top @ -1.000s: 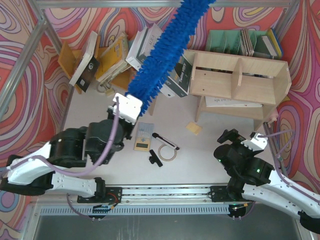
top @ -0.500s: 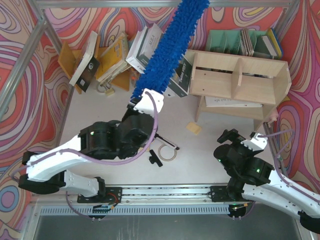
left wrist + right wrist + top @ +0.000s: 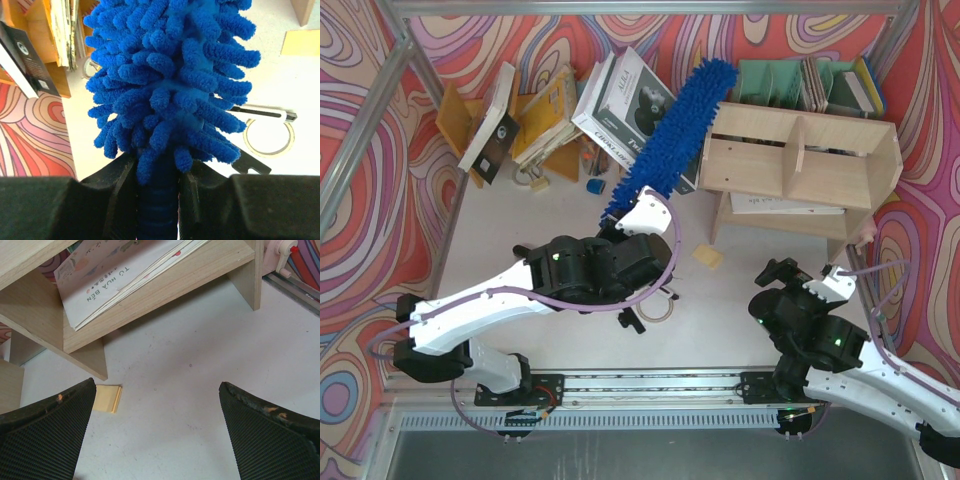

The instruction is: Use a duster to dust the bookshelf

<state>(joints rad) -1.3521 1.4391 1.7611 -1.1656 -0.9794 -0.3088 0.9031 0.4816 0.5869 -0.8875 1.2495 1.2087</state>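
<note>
White tabletop [image 3: 500, 230], swirly walls [image 3: 380, 120]: left gripper [image 3: 157, 175] clamps fluffy blue chenille duster [image 3: 170, 75] by its handle; right gripper [image 3: 157, 385] gapes wide; pale plywood bookshelf [image 3: 210, 265] holds "TU HUA BEN" booklet [image 3: 115, 275].

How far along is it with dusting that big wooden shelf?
Done: the duster is picked up, with the left end effector shut on its handle. In hand: its fluffy head points at the left end of the bookshelf; whether it touches cannot be told. Left: wiping the top and the compartments, as far as I can judge. The right end effector hangs open beside the shelf, holding nothing.
</note>
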